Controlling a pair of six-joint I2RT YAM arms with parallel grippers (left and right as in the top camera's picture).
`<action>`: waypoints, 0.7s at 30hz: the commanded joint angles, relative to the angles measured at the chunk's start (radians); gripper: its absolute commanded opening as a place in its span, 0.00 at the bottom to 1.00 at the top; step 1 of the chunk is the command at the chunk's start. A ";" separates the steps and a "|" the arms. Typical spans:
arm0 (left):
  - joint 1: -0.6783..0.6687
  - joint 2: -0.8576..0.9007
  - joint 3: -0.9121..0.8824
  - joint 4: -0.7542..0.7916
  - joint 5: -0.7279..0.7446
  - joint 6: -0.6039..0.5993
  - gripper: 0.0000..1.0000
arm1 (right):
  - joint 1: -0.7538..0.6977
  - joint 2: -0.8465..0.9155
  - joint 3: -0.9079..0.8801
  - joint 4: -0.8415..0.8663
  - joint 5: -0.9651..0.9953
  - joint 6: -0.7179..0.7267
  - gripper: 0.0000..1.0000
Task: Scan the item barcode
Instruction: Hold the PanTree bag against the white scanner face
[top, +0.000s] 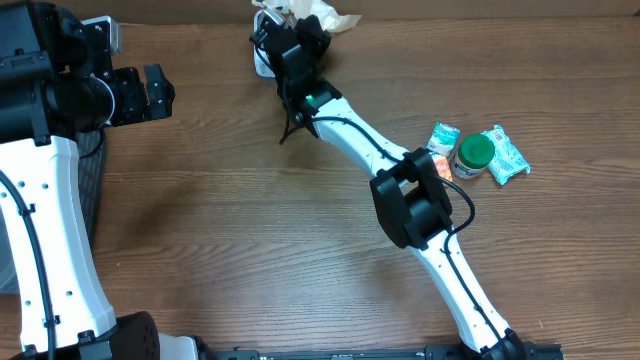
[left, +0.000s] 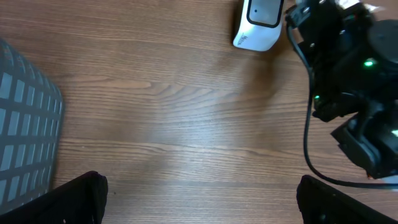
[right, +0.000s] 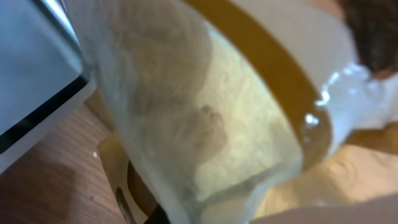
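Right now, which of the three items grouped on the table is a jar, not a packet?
The middle one, the green-lidded jar, sitting between the orange-and-white packet and the teal packet.

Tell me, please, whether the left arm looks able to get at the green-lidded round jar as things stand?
Probably not directly: the green-lidded round jar sits on the table's right side, and the right arm stretches diagonally between it and the open left claw.
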 joint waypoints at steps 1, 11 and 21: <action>-0.002 0.002 0.008 0.000 0.008 -0.013 1.00 | 0.004 0.014 -0.004 0.014 0.007 0.004 0.04; -0.008 0.002 0.008 0.000 0.008 -0.013 1.00 | -0.009 0.014 -0.004 -0.064 -0.038 0.011 0.04; -0.008 0.002 0.008 0.000 0.008 -0.013 1.00 | 0.002 0.005 -0.004 0.193 0.102 -0.154 0.04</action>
